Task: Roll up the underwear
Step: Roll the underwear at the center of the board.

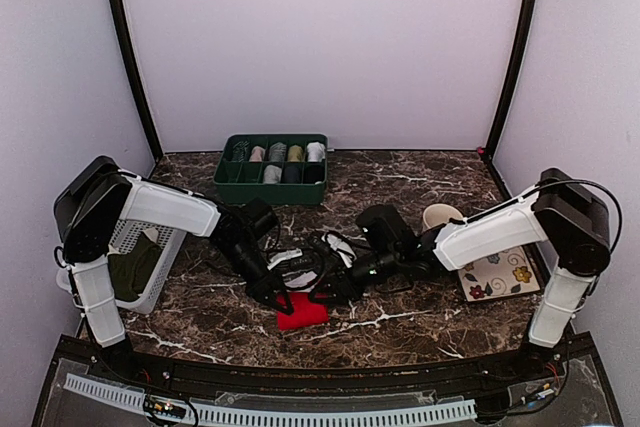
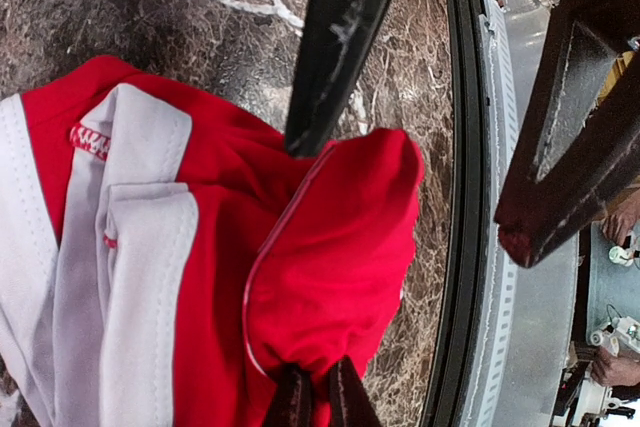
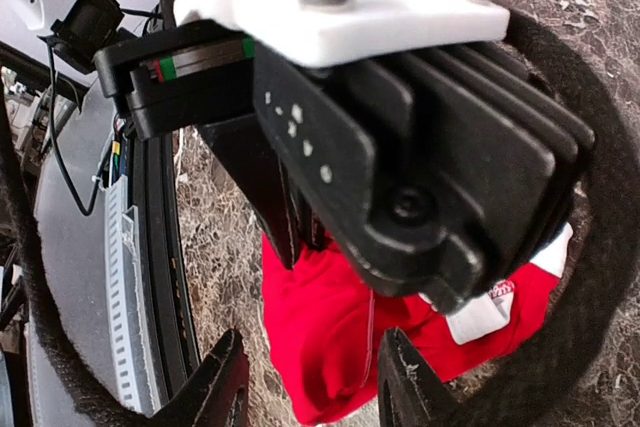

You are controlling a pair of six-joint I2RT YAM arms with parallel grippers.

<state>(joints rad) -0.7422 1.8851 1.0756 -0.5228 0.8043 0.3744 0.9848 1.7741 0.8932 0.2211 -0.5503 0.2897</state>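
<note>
The bright red underwear [image 1: 301, 311] lies bunched on the marble table near the front middle. In the left wrist view the red underwear [image 2: 320, 247] shows white trim panels on its left, and my left gripper [image 2: 318, 402] is shut on a pinched fold of it at the bottom edge. My left gripper [image 1: 281, 296] sits at the fabric's left end in the top view. My right gripper [image 3: 312, 387] is open just above the red underwear [image 3: 340, 337], with the left gripper's body filling most of that view. The right gripper [image 1: 340, 282] hovers right beside the left one.
A green divided tray [image 1: 272, 169] with rolled muted garments stands at the back. A white basket [image 1: 140, 259] holding a dark olive garment is at the left. A cup [image 1: 441, 217] and a floral mat [image 1: 497, 274] lie at the right. The table's front edge [image 2: 470, 247] is close.
</note>
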